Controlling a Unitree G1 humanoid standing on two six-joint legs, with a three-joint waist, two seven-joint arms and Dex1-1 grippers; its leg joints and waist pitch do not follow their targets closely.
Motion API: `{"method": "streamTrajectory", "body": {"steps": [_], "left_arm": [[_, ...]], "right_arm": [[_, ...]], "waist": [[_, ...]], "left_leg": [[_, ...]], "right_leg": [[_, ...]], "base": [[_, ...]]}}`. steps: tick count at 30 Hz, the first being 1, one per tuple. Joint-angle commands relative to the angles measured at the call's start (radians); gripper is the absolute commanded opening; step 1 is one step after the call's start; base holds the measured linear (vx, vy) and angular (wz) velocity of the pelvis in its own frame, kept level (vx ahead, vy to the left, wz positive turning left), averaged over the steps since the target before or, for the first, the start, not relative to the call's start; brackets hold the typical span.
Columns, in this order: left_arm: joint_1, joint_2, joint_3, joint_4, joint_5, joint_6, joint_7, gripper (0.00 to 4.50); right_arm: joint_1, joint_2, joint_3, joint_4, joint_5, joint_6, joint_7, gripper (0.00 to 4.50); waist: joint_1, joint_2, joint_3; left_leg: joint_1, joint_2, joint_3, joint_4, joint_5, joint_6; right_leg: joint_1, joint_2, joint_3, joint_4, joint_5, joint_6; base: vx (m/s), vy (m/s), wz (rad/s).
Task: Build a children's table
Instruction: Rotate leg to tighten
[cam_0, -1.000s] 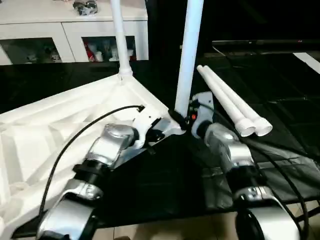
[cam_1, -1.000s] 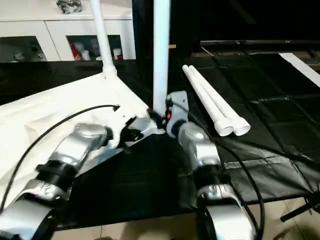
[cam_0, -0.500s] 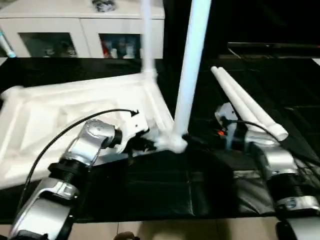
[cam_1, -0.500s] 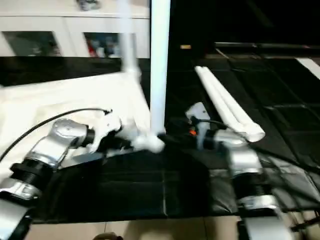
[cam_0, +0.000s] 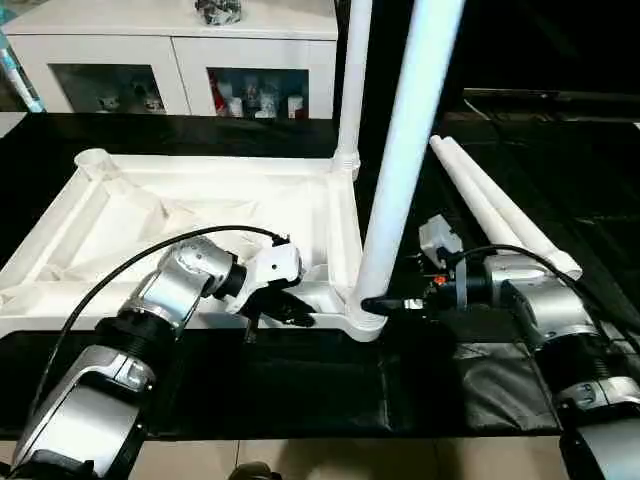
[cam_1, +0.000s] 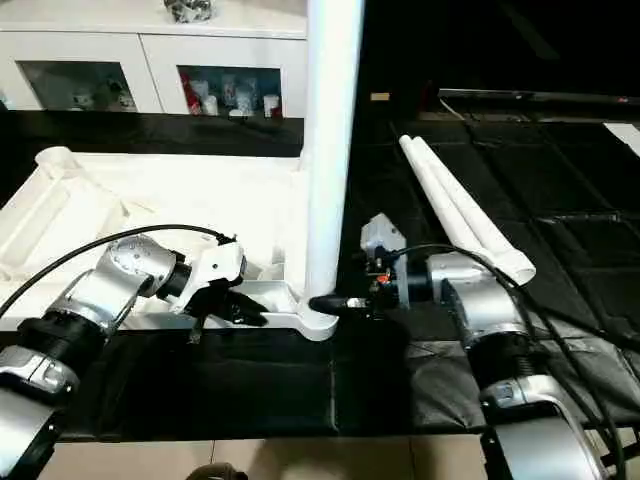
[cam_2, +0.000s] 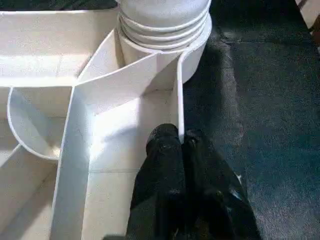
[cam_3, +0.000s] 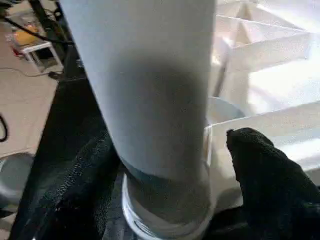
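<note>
Table top: the white plastic children's table top (cam_0: 190, 215) lies upside down on black matting (cam_0: 330, 385), its ribbed underside facing up and rounded lobes at its corners
Near leg: a long white leg (cam_0: 400, 170) stands upright in the socket of the near corner lobe (cam_0: 362, 318), on the side nearest the right arm
Far leg: a second leg (cam_0: 350, 90) stands upright in the far corner on the same side of the top
Spare legs: two more white legs (cam_0: 500, 205) lie side by side on the matting, just beyond the right arm and well apart from the top
Left end effector: the left end effector (cam_2: 181, 147) has its black fingers (cam_2: 162, 150) pressed together, with the thin edge wall of the top running down between the tips; they sit on the rim just beside the near corner socket
Right end effector: the right end effector (cam_3: 165, 155) is spread wide around the base of the near leg, one black finger (cam_3: 255, 160) on each side of the tube; whether the fingers press on the leg cannot be told
Arms: both silver forearms reach in toward the near corner, the left from over the matting in front of the top, the right from beside the spare legs
Background: a white glass-door cabinet (cam_0: 180, 55) stands behind the work area, small objects on its shelves
</note>
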Motion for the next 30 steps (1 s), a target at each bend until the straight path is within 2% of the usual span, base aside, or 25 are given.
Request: {"method": "streamTrajectory", "body": {"steps": [1,2,3,4,5,11,17,18,19,21,24,25,26,28,29,30], "left_arm": [[-0.036,-0.010,-0.018,-0.009,0.003,-0.033,-0.030,0.00],[-0.037,-0.012,-0.017,-0.004,0.003,-0.037,-0.027,0.00],[-0.038,-0.012,-0.017,-0.003,0.004,-0.038,-0.027,0.00],[-0.038,-0.013,-0.016,0.000,0.004,-0.041,-0.024,0.00],[-0.039,-0.013,-0.017,0.003,0.004,-0.044,-0.022,0.00],[-0.046,-0.015,-0.017,0.032,0.007,-0.065,-0.011,0.00],[-0.054,-0.021,-0.007,0.056,0.014,-0.063,0.016,0.00],[-0.058,-0.025,-0.001,0.067,0.016,-0.056,0.036,0.00],[-0.061,-0.030,0.006,0.074,0.018,-0.034,0.061,0.00],[-0.065,-0.044,0.024,0.080,0.010,0.006,0.102,0.00],[-0.069,-0.069,0.062,0.073,-0.010,0.082,0.175,0.00],[-0.071,-0.085,0.081,0.068,-0.016,0.135,0.224,0.00],[-0.074,-0.100,0.096,0.064,-0.018,0.175,0.270,0.00],[-0.081,-0.132,0.125,0.060,-0.028,0.241,0.347,0.00],[-0.090,-0.169,0.153,0.051,-0.041,0.294,0.420,0.00],[-0.095,-0.186,0.163,0.048,-0.045,0.311,0.450,0.00]], "right_arm": [[-0.028,-0.002,0.013,0.004,0.005,-0.001,0.029,3.16],[-0.028,0.000,0.016,0.006,0.007,0.001,0.038,3.05],[-0.029,0.000,0.017,0.006,0.008,0.002,0.041,3.05],[-0.029,0.002,0.019,0.007,0.010,0.003,0.048,3.05],[-0.029,0.002,0.021,0.010,0.011,0.003,0.053,2.83],[-0.031,0.007,0.027,0.027,0.016,0.002,0.082,2.31],[-0.023,0.008,0.033,0.023,0.020,0.007,0.094,2.07],[-0.016,0.009,0.034,0.017,0.024,0.008,0.091,2.06],[-0.008,0.015,0.029,0.010,0.029,0.013,0.074,2.04],[0.001,0.029,0.016,0.005,0.029,0.018,0.023,2.03],[0.012,0.067,-0.009,0.009,0.007,0.035,-0.126,2.02],[0.016,0.093,-0.021,0.013,-0.014,0.049,-0.231,2.01],[0.019,0.121,-0.035,0.015,-0.022,0.066,-0.314,2.00],[0.021,0.175,-0.056,0.021,-0.030,0.095,-0.442,1.99],[0.012,0.230,-0.067,0.040,-0.047,0.111,-0.566,1.99],[0.007,0.254,-0.069,0.052,-0.057,0.114,-0.619,1.99]], "waist": [[-0.004,-0.005,-0.082],[-0.004,-0.005,-0.081],[-0.004,-0.011,-0.081],[-0.003,-0.008,-0.081],[-0.003,-0.007,-0.081],[-0.001,-0.007,-0.081],[0.001,-0.005,-0.082],[0.002,0.001,-0.082],[0.002,0.001,-0.082],[0.005,0.001,-0.080],[-0.002,0.000,-0.076],[-0.005,0.000,-0.076],[-0.014,-0.002,-0.073],[-0.026,-0.002,-0.074],[-0.035,-0.004,-0.073],[-0.038,-0.002,-0.072]], "left_leg": [[0.012,0.072,-0.021,-0.061,-0.120,0.075],[0.012,0.071,-0.021,-0.061,-0.122,0.075],[0.012,0.070,-0.020,-0.061,-0.123,0.077],[0.011,0.071,-0.021,-0.061,-0.122,0.077],[0.012,0.072,-0.021,-0.062,-0.124,0.076],[0.013,0.072,-0.022,-0.062,-0.123,0.073],[0.014,0.072,-0.022,-0.061,-0.127,0.070],[0.013,0.072,-0.022,-0.061,-0.129,0.069],[0.016,0.073,-0.021,-0.061,-0.138,0.066],[0.020,0.074,-0.021,-0.062,-0.153,0.057],[0.017,0.073,-0.024,-0.065,-0.173,0.035],[0.017,0.069,-0.026,-0.065,-0.186,0.029],[0.017,0.069,-0.028,-0.067,-0.185,0.015],[0.018,0.062,-0.029,-0.067,-0.195,0.008],[0.014,0.061,-0.030,-0.067,-0.186,0.006],[0.015,0.062,-0.030,-0.067,-0.185,0.004]], "right_leg": [[0.062,-0.102,0.069,-0.059,-0.260,-0.154],[0.062,-0.102,0.069,-0.060,-0.261,-0.155],[0.063,-0.101,0.069,-0.061,-0.265,-0.153],[0.063,-0.103,0.070,-0.060,-0.272,-0.149],[0.062,-0.103,0.070,-0.061,-0.279,-0.147],[0.061,-0.103,0.070,-0.062,-0.284,-0.142],[0.062,-0.103,0.070,-0.061,-0.274,-0.147],[0.061,-0.102,0.069,-0.061,-0.273,-0.149],[0.059,-0.101,0.069,-0.064,-0.276,-0.148],[0.058,-0.103,0.070,-0.067,-0.293,-0.151],[0.060,-0.105,0.069,-0.072,-0.348,-0.136],[0.061,-0.107,0.066,-0.077,-0.383,-0.126],[0.059,-0.106,0.068,-0.074,-0.395,-0.119],[0.062,-0.108,0.065,-0.083,-0.433,-0.104],[0.064,-0.106,0.065,-0.082,-0.429,-0.103],[0.061,-0.106,0.065,-0.084,-0.431,-0.103]], "base": [[0.000,0.000,0.00],[0.000,0.000,0.00],[0.000,0.000,0.00],[0.000,0.000,0.00],[0.000,0.000,0.00],[0.000,0.000,0.00],[0.000,0.000,0.00],[0.000,0.000,0.00],[0.000,0.000,0.00],[0.000,0.000,0.00],[0.000,0.000,0.00],[0.000,0.000,0.00],[0.000,0.000,0.00],[0.000,0.000,0.00],[0.000,0.000,0.00],[0.000,0.000,0.00]]}}
